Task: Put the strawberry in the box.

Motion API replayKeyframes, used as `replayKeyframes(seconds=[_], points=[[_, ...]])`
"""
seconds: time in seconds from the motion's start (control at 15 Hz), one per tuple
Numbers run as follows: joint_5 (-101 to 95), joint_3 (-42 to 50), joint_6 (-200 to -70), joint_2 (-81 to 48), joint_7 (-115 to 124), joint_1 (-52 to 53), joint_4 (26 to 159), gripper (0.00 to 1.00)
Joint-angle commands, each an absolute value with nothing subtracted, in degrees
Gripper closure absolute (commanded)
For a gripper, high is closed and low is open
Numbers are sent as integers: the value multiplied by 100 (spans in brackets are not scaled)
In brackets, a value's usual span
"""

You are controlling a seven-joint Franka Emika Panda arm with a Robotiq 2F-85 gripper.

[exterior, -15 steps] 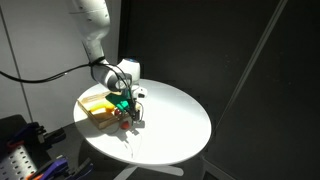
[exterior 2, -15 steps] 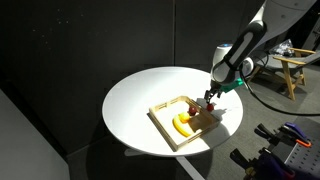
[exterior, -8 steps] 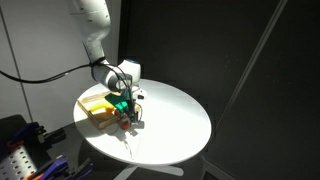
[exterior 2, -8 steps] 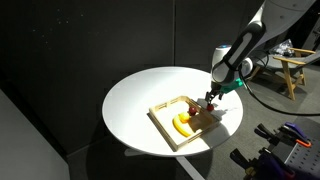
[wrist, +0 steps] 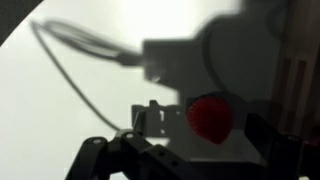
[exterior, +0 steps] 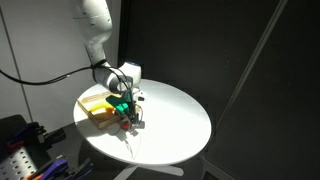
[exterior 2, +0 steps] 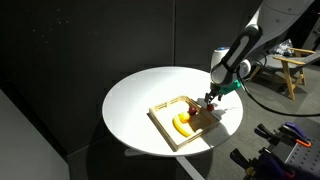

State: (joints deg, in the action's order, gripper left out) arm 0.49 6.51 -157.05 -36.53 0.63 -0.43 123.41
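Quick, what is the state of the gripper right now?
Gripper: the strawberry is between its jaws, but they are open and do not grip it.

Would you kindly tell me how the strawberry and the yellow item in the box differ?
The strawberry is red and roundish; the yellow item is yellow, longer and curved. The strawberry is smaller than the yellow item. The strawberry sits at the gripper; the yellow item lies in the box. Both are smaller than the box.

Open table (exterior 2: 140,95) beside box (exterior 2: 160,122), apparently
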Motion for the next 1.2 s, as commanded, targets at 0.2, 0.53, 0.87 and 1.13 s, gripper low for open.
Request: replayKeyframes(seconds=[0.2,0.53,0.87,1.13], points=[[-65,674,-15696,-3875,192,-50,12095,0],[-71,689,-15690,-3934,196,-44,12050,0],[-74,695,-15689,-3964,194,-41,12036,0],[-78,712,-15683,-3990,205,-35,12016,25]])
